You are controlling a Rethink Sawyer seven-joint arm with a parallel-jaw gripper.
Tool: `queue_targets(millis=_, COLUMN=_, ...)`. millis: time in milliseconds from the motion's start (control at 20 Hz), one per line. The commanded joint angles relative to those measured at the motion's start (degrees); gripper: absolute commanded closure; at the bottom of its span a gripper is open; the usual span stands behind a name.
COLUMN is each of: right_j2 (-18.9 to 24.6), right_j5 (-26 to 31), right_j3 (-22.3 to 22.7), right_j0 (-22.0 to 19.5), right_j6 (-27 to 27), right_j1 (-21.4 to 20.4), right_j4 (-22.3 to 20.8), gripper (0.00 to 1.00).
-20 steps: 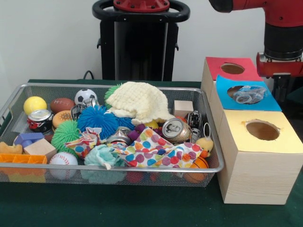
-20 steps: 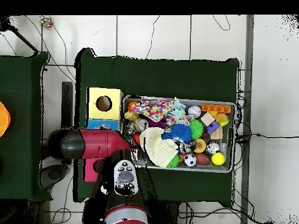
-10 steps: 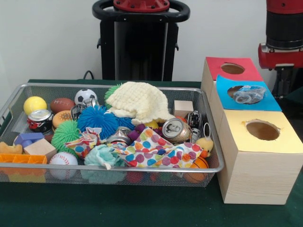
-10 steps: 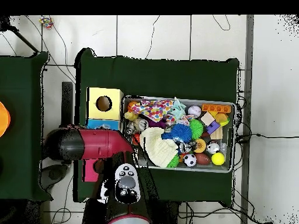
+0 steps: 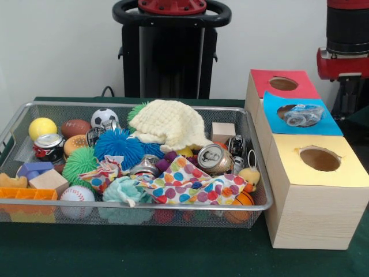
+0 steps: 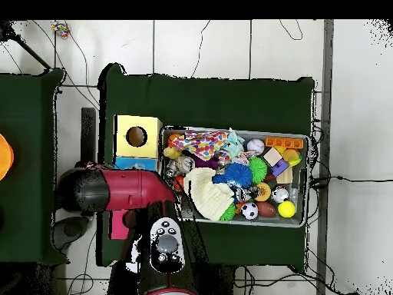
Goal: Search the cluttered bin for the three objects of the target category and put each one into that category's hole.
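Clutter fills the wire bin [image 5: 253,173] in the front view: a cream knitted cloth [image 5: 170,124] sits on top at the middle, a polka-dot cloth [image 5: 190,184] is draped along the near side, and a crushed can [image 5: 214,158] lies just beside it toward the boxes. A second can [image 5: 48,146] rests at the opposite end. Three boxes stand beside the bin, with red [image 5: 282,83], blue [image 5: 300,112] and yellow [image 5: 320,158] tops. A clear crumpled wrapper [image 5: 302,115] sits over the blue hole, seemingly not dropped through. The arm [image 5: 349,52] hangs to the right of the boxes, its gripper hidden, so its opening and any load cannot be told.

From overhead, the arm [image 6: 115,190] lies across the blue and red boxes, leaving only the yellow box [image 6: 137,137] fully exposed beside the bin [image 6: 303,138].

Judging from this, the wrapper could jam the blue hole and block later drops. Cloths probably bury further targets, so a blind grasp might snag fabric or lift the wrong item.
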Motion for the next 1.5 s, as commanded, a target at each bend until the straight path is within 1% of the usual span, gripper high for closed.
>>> queue_targets(millis=50, right_j2=0.58, right_j5=1.05, right_j3=1.67, right_j0=-2.2, right_j6=5.93, right_j1=1.96, right_j4=-1.03, gripper=1.0)
queue_targets(millis=200, right_j2=0.89, right_j5=-0.07, right_j3=2.24, right_j0=-3.04, right_j6=5.16, right_j1=2.47, right_j4=-1.55, gripper=1.0)
queue_targets(millis=750, right_j2=2.22, right_j5=-1.38, right_j3=4.07, right_j0=-5.59, right_j6=3.44, right_j1=2.13, right_j4=-2.46, gripper=1.0)
queue_targets(millis=950, right_j2=2.36, right_j5=-1.06, right_j3=4.26, right_j0=-5.74, right_j6=3.5, right_j1=1.79, right_j4=-2.48, gripper=1.0)
queue_targets(millis=1100, right_j2=2.51, right_j5=-2.09, right_j3=3.77, right_j0=-5.9, right_j6=3.5, right_j1=2.76, right_j4=-2.78, gripper=1.0)
queue_targets(millis=1300, right_j2=2.22, right_j5=-1.62, right_j3=3.33, right_j0=-5.58, right_j6=3.63, right_j1=2.83, right_j4=-2.81, gripper=1.0)
queue_targets(millis=1500, right_j2=2.54, right_j5=-2.53, right_j3=3.45, right_j0=-5.79, right_j6=3.56, right_j1=3.4, right_j4=-2.86, gripper=1.0)
